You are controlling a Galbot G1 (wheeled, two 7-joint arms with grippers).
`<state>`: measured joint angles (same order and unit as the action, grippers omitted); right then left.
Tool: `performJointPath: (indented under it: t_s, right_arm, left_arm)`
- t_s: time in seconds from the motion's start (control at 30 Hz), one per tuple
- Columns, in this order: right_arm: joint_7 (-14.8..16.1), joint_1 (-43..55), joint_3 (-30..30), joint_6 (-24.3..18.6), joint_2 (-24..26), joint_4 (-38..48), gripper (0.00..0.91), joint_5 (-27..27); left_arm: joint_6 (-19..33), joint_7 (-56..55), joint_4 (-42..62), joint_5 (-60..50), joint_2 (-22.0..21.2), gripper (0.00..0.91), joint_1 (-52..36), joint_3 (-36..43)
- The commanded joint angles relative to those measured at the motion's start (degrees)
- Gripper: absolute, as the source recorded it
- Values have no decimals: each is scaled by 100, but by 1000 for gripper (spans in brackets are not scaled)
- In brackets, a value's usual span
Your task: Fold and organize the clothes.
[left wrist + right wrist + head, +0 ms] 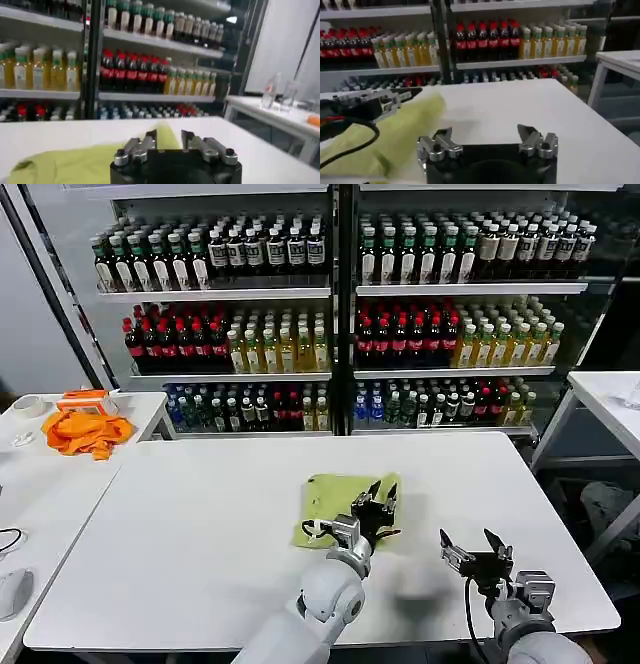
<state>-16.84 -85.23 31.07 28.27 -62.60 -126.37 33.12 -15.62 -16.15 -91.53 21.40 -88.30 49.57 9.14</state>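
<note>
White table (200, 534), folded T-shirt (325, 499), bottle shelves (340, 294) behind

Centre table (200, 524): T-shirt (330, 502) folded, mid-table. Left gripper (381, 493) over shirt's right part. Right gripper (468, 540) near front edge, right of shirt, apart from it. Side table (60, 474) at left: cloth (85, 432) on far end. Bottle shelves (340, 294) behind tables.

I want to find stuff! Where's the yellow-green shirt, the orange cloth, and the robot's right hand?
yellow-green shirt (328, 496): head view, bare left part of the folded fabric.
orange cloth (86, 432): head view, middle of the crumpled pile.
right hand (471, 544): head view, midway between its open fingertips.
</note>
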Motion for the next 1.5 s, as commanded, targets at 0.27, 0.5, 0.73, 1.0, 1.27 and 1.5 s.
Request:
performJointPath:
  t_s: [0.27, 0.5, 0.73, 1.0, 1.27, 1.5]
  right_arm:
    - [454, -92, -201, -1498, -39, -84, 907, -1048]
    - [487, -279, -120, -1529, -231, -90, 907, -1446]
    - [519, -433, -86, -1599, -355, -127, 907, -1501]
    - [591, -660, 30, -1532, -487, -314, 907, -1732]
    - [585, -755, 101, -1550, -569, -455, 907, -1812]
    - [564, -862, 110, -1530, -666, -600, 907, -1952]
  left_arm:
    - [670, -68, -2468, -286, 1441, 907, 1915, -2486]
    - [594, 204, -3183, -732, 1440, 907, 3275, -3222]
    - [597, 349, -3588, -866, 1295, 907, 3883, -3226]
    - [579, 428, -3813, -901, 1347, 907, 4111, -3300]
    - [588, 426, -3971, -904, 1379, 907, 4263, -3363]
    - [619, 430, -4082, -895, 1410, 907, 4385, -3439]
